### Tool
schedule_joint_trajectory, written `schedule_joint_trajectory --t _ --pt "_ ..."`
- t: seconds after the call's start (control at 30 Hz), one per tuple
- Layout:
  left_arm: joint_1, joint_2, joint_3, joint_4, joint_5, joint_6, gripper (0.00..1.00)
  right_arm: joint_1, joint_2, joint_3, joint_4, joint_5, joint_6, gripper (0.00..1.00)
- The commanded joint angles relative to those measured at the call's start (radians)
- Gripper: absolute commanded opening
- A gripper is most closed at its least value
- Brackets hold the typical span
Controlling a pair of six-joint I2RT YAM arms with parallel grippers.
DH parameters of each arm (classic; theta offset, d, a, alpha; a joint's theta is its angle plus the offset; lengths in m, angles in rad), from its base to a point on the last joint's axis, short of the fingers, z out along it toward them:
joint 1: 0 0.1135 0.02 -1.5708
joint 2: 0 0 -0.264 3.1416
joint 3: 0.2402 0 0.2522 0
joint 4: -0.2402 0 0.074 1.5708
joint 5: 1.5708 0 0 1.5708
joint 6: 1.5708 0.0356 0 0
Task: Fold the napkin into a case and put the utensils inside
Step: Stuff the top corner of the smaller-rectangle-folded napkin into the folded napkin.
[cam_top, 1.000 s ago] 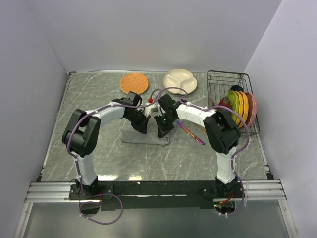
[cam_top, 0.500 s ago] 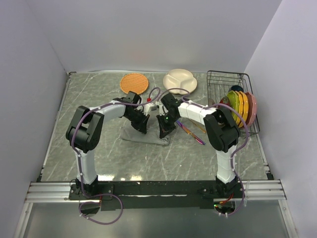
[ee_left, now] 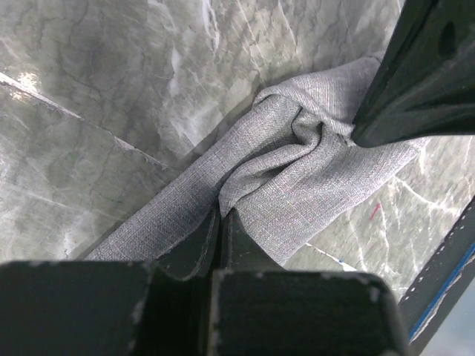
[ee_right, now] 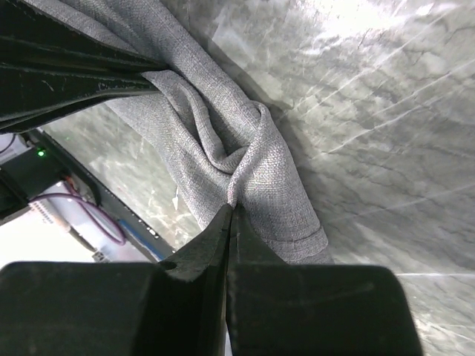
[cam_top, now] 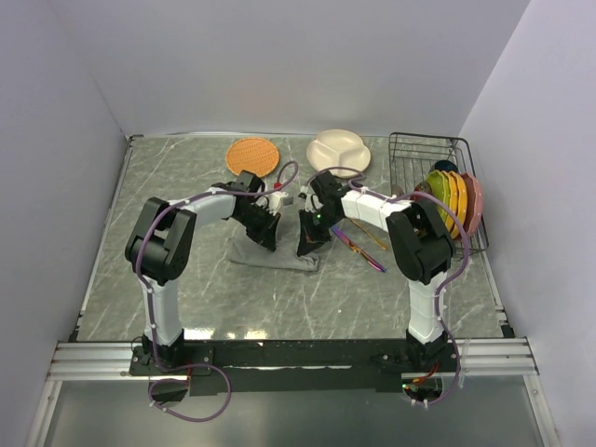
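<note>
The grey napkin [cam_top: 276, 257] lies bunched into a narrow strip in the middle of the table. My left gripper [cam_top: 264, 238] is shut on a pinched fold at the strip's left part [ee_left: 221, 215]. My right gripper [cam_top: 306, 245] is shut on a fold at the right end [ee_right: 231, 210]. In both wrist views the napkin [ee_left: 312, 185] [ee_right: 215, 119] is wrinkled and slack between the two grips. The utensils lie just right of the cloth: a purple knife [cam_top: 361, 251] and a gold spoon [cam_top: 371, 238]. No pouch shape shows.
An orange woven mat [cam_top: 252, 155] and a cream divided plate [cam_top: 339, 151] sit at the back. A wire rack [cam_top: 421, 149] at the back right holds several coloured plates [cam_top: 453, 200]. White walls close in both sides.
Both arms have reached slightly farther from their bases, the left elbow swinging inward. Both grippers stay shut on the napkin, which has barely shifted.
</note>
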Motion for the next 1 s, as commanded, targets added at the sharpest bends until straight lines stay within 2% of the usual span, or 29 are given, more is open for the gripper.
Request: schedule_joint_trajectory --t 0.0,0.13,0.23,0.37,0.47,0.6,0.7,0.73,0.83,0.97 --pt "-0.002 0.051 0.018 0.041 -0.028 -0.029 0.02 0.003 0.054 0.002 0.013 -0.043 0.041 0.00" --pt "0.006 0.052 0.033 0.036 -0.008 -0.077 0.04 0.009 0.104 0.013 0.014 -0.014 0.045 0.00" --pt "0.041 0.033 0.041 0.052 0.025 -0.153 0.16 0.011 0.117 0.006 0.011 0.032 0.049 0.00" --pt "0.131 -0.107 -0.034 0.200 0.206 -0.310 0.35 0.008 0.120 -0.016 0.016 0.063 0.063 0.00" --pt "0.174 -0.206 -0.098 0.275 0.294 -0.400 0.38 0.005 0.112 -0.021 0.020 0.076 0.068 0.00" --pt "0.144 -0.260 -0.196 0.409 0.416 -0.566 0.35 0.000 0.097 -0.021 0.023 0.064 0.069 0.00" --pt "0.087 -0.248 -0.287 0.476 0.441 -0.701 0.27 -0.003 0.088 -0.016 0.025 0.060 0.072 0.00" --pt "0.075 -0.244 -0.319 0.589 0.453 -0.795 0.25 -0.003 0.084 -0.014 0.024 0.060 0.072 0.00" --pt "0.039 -0.208 -0.408 0.755 0.455 -0.941 0.15 -0.008 0.077 -0.011 0.022 0.043 0.074 0.00" --pt "0.003 -0.140 -0.413 0.805 0.420 -0.991 0.06 -0.015 0.040 -0.016 0.028 0.017 0.083 0.00"
